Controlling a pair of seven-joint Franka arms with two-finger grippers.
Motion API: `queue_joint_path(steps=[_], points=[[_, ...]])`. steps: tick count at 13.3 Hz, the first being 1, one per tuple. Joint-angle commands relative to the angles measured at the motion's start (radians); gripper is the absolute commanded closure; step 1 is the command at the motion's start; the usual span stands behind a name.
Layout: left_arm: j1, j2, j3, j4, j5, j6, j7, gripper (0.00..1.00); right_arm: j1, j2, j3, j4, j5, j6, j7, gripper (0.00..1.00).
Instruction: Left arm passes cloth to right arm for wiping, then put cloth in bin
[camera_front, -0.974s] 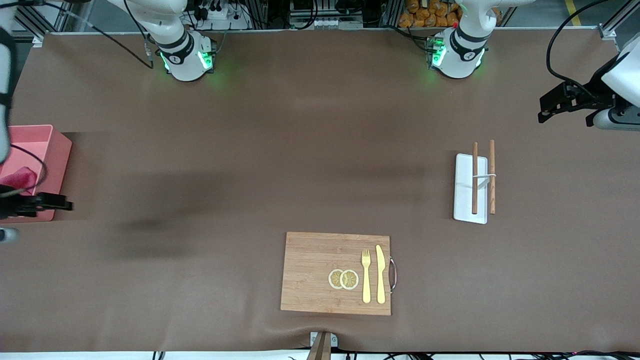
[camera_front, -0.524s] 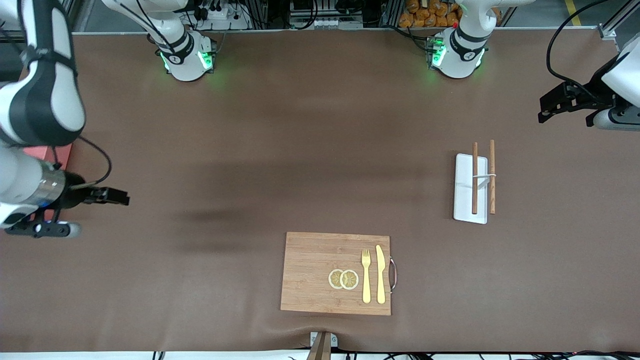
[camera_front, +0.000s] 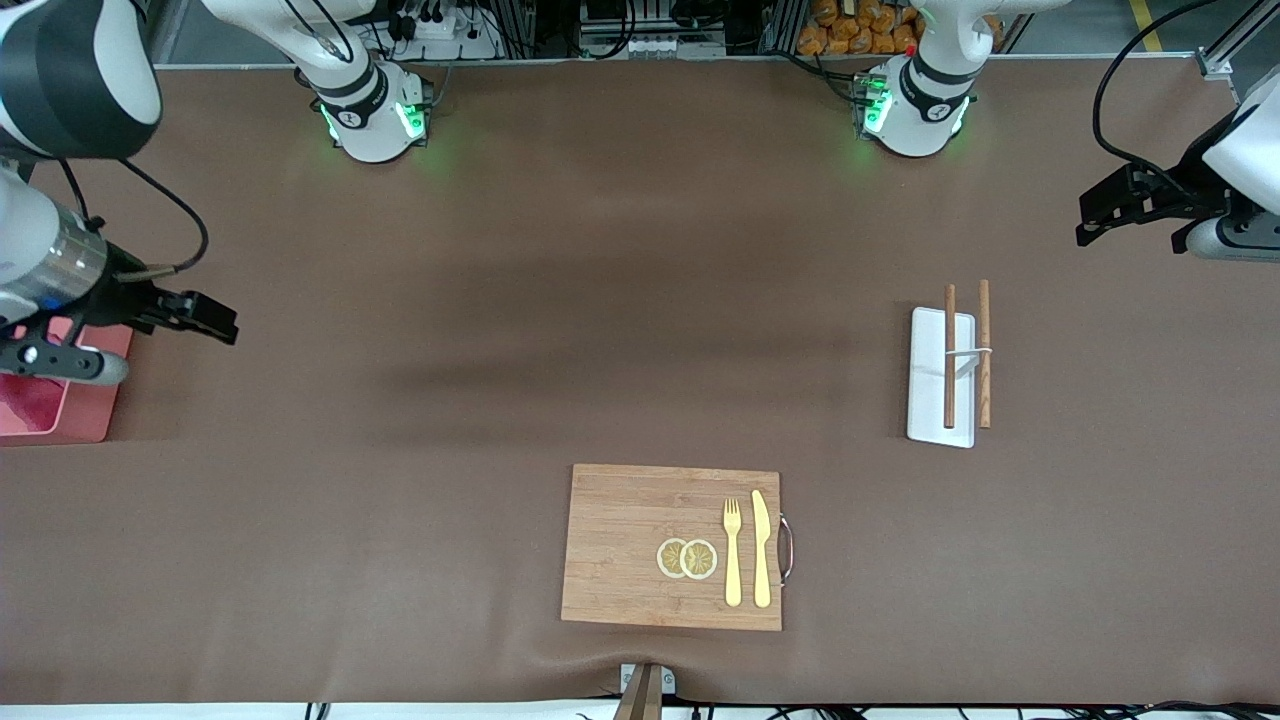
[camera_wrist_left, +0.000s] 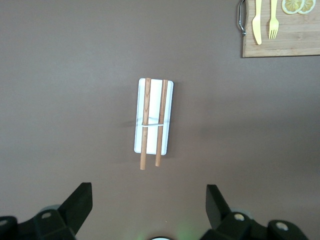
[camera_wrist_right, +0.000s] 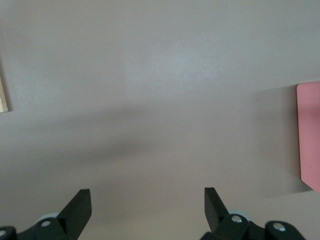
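Two white jointed arms with black joint bands are seen. The right arm (camera_front: 60, 120) is fitted with a silver wrist band and black cable; green lights glow on both round bases.

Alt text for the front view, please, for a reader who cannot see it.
The crimson cloth lies in the pink bin at the right arm's end of the table, with the right gripper open and empty just beside the bin. The left gripper waits open at the left arm's end.
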Motion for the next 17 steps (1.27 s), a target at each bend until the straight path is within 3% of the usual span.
queue_joint_path(steps=[1,11,17], points=[[0.005,-0.006,-0.002,0.0,-0.006,-0.002,0.018,0.0,-0.037,-0.103,0.006,-0.143,-0.017,0.064,-0.024,0.0],[0.007,-0.005,-0.002,0.0,-0.006,-0.002,0.017,0.0,-0.105,-0.149,0.006,-0.159,0.015,0.067,-0.082,0.0],[0.021,-0.003,0.0,0.0,-0.006,0.0,0.017,0.0,-0.089,-0.152,0.015,-0.124,0.014,0.165,-0.047,0.0]])
